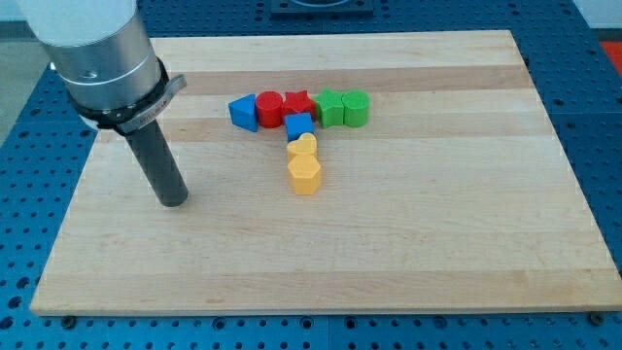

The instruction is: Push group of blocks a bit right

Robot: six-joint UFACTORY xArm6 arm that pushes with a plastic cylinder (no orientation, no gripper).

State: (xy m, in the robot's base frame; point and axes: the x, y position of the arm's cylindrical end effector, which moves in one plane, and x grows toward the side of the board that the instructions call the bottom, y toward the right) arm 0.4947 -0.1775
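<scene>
Trouble loomed: my tip [173, 201], a bare rod with no claw to open or close, stood well left of the cluster mid-tabletop [437, 243]. Striking only the blue triangle [243, 112] could have buckled the red-green row and left the yellow blocks [304, 165] behind.

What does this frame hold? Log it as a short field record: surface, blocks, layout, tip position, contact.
surface: wooden board
top row, view's left to right: blue triangular block, red round block, red star block, green block, green round block
column below: blue cube, yellow block, yellow hexagonal block
layout: T-shaped cluster, blocks packed close
my tip: at view's left of the cluster, lower than the row
contact: none
</scene>
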